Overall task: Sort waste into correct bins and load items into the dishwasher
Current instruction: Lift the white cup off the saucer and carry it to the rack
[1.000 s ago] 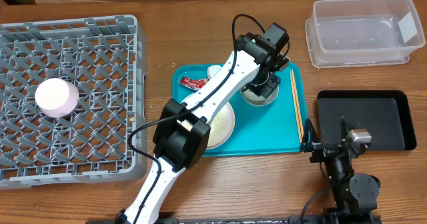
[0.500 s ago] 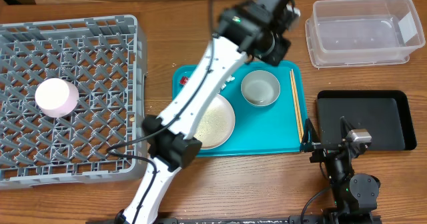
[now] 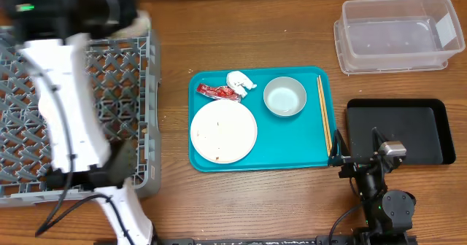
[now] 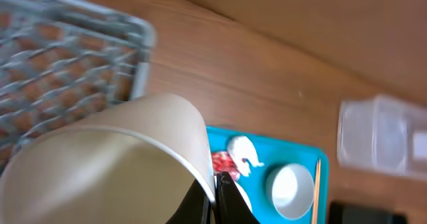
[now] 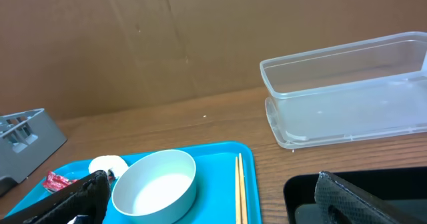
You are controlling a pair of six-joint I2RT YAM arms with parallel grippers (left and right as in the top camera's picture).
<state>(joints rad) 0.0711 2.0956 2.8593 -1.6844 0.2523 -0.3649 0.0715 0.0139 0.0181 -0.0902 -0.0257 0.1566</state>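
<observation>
My left gripper (image 4: 217, 197) is shut on the rim of a white cup (image 4: 100, 164) and holds it above the grey dish rack (image 3: 139, 92), at its far edge. The arm hides the pinkish bowl in the rack. On the teal tray (image 3: 292, 146) lie a red wrapper (image 3: 217, 92), a white tissue (image 3: 241, 81), a grey-blue bowl (image 3: 284, 97), a white plate (image 3: 223, 131) with a few crumbs, and chopsticks (image 3: 323, 121). My right gripper (image 5: 213, 207) is open and empty by the tray's right edge, facing the bowl (image 5: 155, 184).
The clear tub (image 3: 398, 33) stands at the far right, with nothing in it. The black tray (image 3: 398, 128) lies in front of it, beside the right arm. My left arm stretches across the rack's left half.
My left gripper has lifted off the teal tray with the cup and swung far left, over the dish rack. The plate and tissue are uncovered now. The right arm has not moved.
</observation>
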